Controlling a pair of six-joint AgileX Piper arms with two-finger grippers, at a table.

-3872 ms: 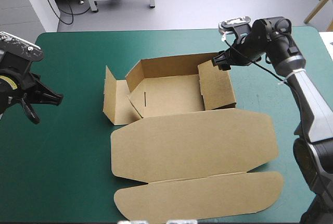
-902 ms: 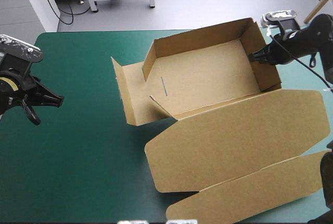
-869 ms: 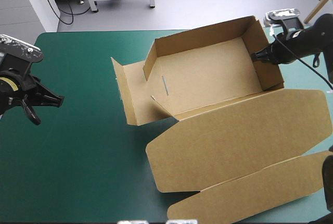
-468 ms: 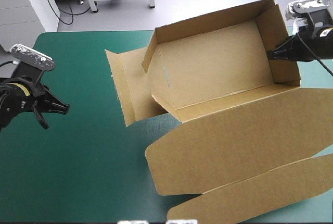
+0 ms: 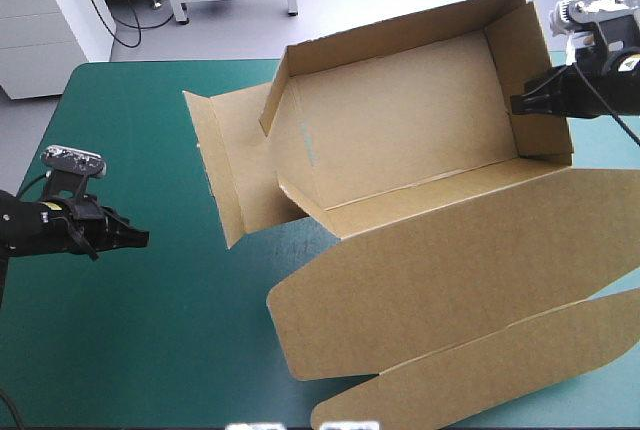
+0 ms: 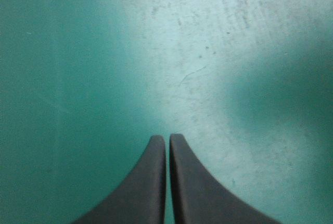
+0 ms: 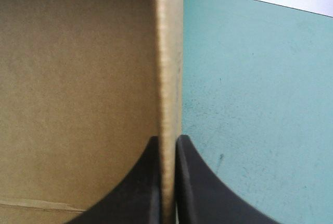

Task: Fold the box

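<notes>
- The brown box [image 5: 400,130] sits toward the far right of the bench [image 5: 150,350]. It is an open tray with its long axis running left to right, and its right end looks raised. The lid [image 5: 450,280] spreads flat toward the near edge.
- The right hand [image 5: 522,103] pinches the box's right end wall [image 5: 530,50]. In its wrist view the board's edge stands between the black fingers, which are all but pressed together.
- The left hand [image 5: 143,239] hovers at the bench's left side. Its fingers are pressed together on nothing, with only teal-green cover beneath.
- The left end flap [image 5: 240,160] splays outward, untucked. It lies to the left hand's right and a little farther back, well apart from it.
- Judgement: that flap falls to the left hand, which is nearer and free. It would travel rightward along the box's long axis while the right hand steadies the opposite end.
</notes>
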